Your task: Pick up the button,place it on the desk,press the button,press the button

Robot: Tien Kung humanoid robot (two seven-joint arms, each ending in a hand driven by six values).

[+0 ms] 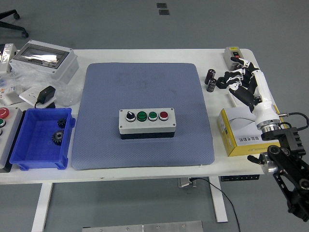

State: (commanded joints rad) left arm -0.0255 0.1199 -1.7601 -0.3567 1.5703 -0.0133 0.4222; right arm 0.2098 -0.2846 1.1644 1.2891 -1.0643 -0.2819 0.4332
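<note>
The button box (147, 123) sits at frame centre on the blue mat (143, 116). The right hand (243, 83) hovers well apart at the upper right, fingers loosely curled, holding nothing.

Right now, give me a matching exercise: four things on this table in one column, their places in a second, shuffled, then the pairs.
Things:
1. button box
2. blue bin
3. yellow box
4. right hand

Places:
A. far right of the table, above the small black parts
B. middle of the blue mat
C. right edge of the table, beside the mat
D. left of the mat, holding black gears

Pairs: 1-B, 2-D, 3-C, 4-A
</note>
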